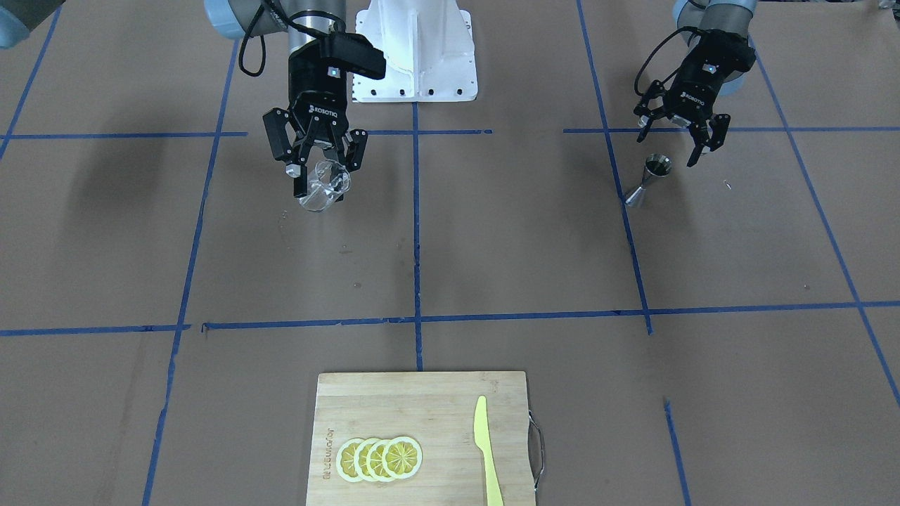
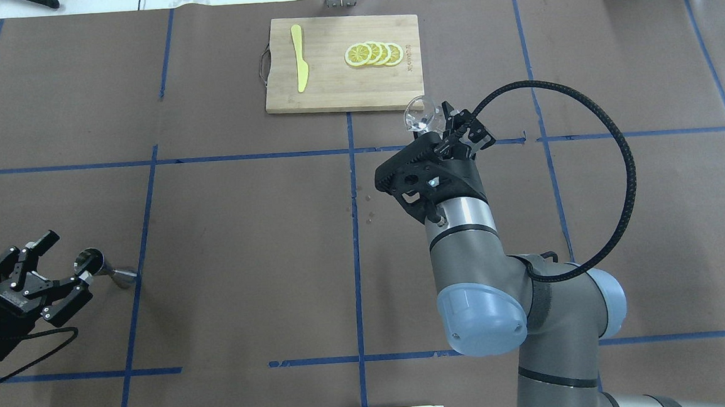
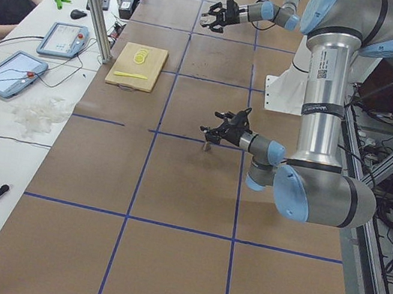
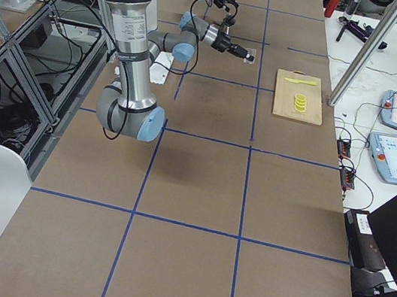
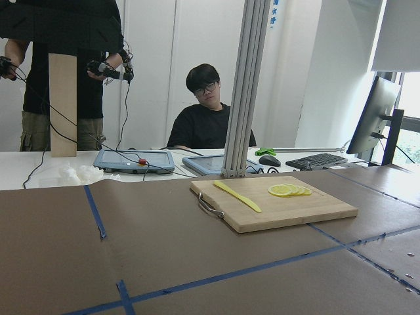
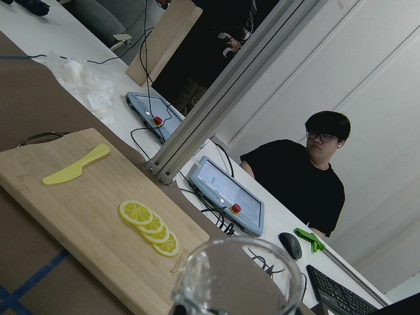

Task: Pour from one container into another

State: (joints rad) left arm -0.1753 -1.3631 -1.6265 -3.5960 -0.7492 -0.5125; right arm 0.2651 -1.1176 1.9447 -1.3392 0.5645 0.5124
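Carrying, we judge, is the step in hand. Near left, our left gripper [image 1: 671, 144] gapes wide just beside the shiny steel hourglass jigger [image 1: 648, 181], upright on the table [image 1: 492, 246]. Farther right, our right gripper [image 1: 320, 176] clamps the clear round cup [image 1: 325, 191] aloft (somewhat tilted). Next it must cross left before tipping.

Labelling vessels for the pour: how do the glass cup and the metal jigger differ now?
The glass cup is clear; the jigger is shiny metal. The cup is short and round; the jigger is hourglass-shaped. The cup is held tilted in the right gripper; the jigger stands upright on the table, ungripped, near the open left gripper. Both are small and open-topped.
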